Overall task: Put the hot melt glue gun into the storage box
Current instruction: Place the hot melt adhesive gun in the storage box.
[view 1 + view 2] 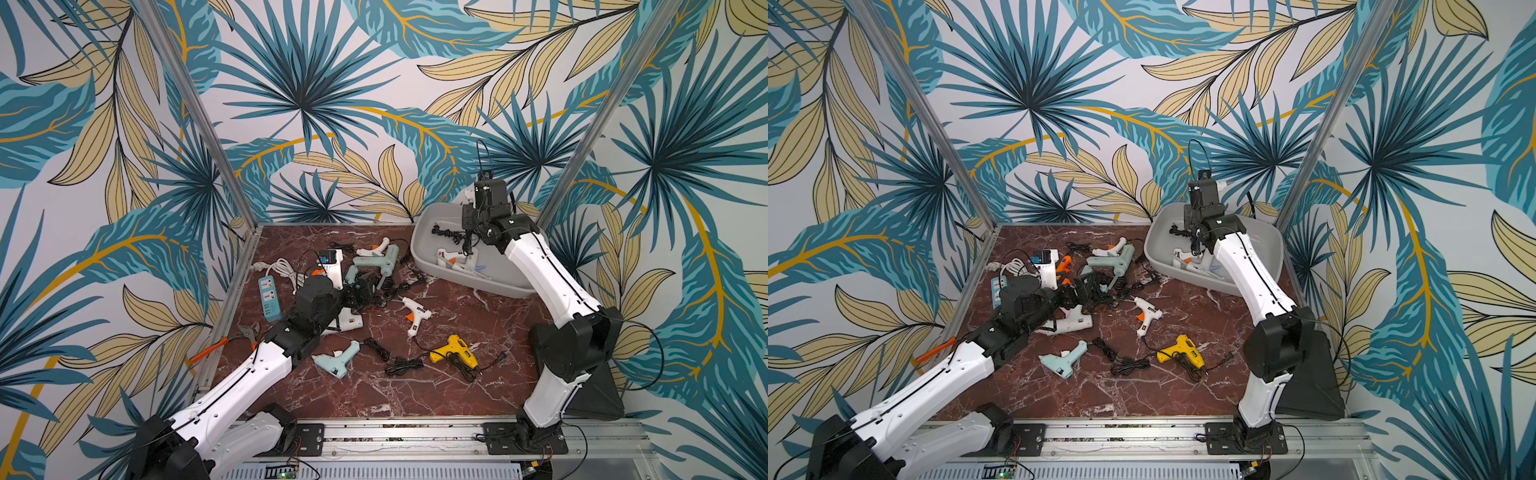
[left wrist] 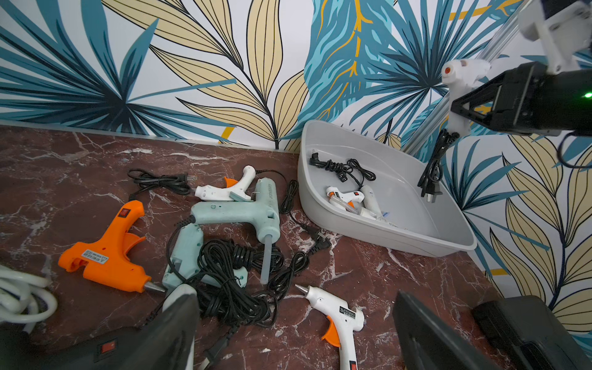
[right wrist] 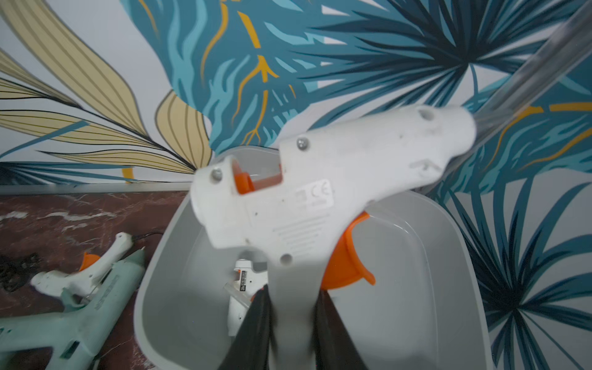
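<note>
While the jaws of the right arm (image 1: pixel 536 266) are clamped together on its handle, the white hot melt glue gun (image 3: pixel 320 192) hangs in the air above the storage box (image 3: pixel 400 256), nozzle end up and orange trigger showing. Its side carries a moulded panel with a CE mark (image 3: pixel 323 189); the finer lines beneath are too blurred to read. Its bundled black cord (image 2: pixel 432 173) dangles over the box, which sits tilted at the far right corner of the bench (image 1: pixel 457 395) and holds another white gun (image 2: pixel 346 198) with a dark label I cannot make out. High over the tangle of black cables (image 2: pixel 237 288), the jaws of the left arm (image 1: pixel 249 370) stand wide apart and empty. Nearby, an orange gun (image 2: pixel 109 253) bears a white sticker with a warning triangle, a mint gun (image 2: pixel 237 211) has raised lettering along its barrel, and a white gun (image 2: pixel 336 310) wears a black label, all illegible.
</note>
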Robot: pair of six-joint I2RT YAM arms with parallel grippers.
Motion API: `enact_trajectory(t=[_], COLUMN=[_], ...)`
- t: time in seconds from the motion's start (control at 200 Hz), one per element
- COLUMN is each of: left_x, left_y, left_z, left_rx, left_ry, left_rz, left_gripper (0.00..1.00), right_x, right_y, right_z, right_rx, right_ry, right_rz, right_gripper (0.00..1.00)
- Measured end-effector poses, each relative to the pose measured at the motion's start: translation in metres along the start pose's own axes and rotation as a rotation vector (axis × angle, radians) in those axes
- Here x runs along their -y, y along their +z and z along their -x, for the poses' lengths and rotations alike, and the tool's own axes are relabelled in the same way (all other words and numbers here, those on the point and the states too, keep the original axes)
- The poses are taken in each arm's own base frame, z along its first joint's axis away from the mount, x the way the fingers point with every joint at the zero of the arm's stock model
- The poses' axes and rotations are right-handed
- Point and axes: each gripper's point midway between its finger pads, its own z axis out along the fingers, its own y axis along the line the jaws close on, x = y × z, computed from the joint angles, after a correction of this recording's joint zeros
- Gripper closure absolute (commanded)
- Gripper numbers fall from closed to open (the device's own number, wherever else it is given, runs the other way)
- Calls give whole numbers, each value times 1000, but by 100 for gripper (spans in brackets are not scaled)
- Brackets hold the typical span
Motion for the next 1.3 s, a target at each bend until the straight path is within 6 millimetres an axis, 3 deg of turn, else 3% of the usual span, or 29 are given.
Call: enact_trajectory(t=[0.125, 0.215, 0.496, 0.691, 0.806, 0.972, 1.297], left_x=[0, -2, -9, -10, -10, -10, -11], left_y=[-2, -4, -5, -5, -7, -10, -10], left_z=[2, 1, -10, -11, -10, -8, -9], left_rx=[5, 9, -10, -10, -7, 2, -3], left_ry=[-1, -4, -17, -17, -17, -18, -18], left_rz=[0, 1, 14, 17, 16, 14, 19], left_gripper=[0, 0, 0, 0, 0, 0, 0], right_x=[32, 49, 48, 51, 56, 70, 117], right_y=[37, 52, 49, 63, 70, 92, 136], right_z=[-20, -34, -56, -89, -89, -91, -135], right_rx=[-91, -140, -177, -210, -198, -178, -275], right_ry=[58, 63, 54, 59, 80, 137, 239], right_rz=[-72, -120, -141, -162, -172, -186, -219], right_gripper=[100, 100, 100, 100, 100, 100, 100])
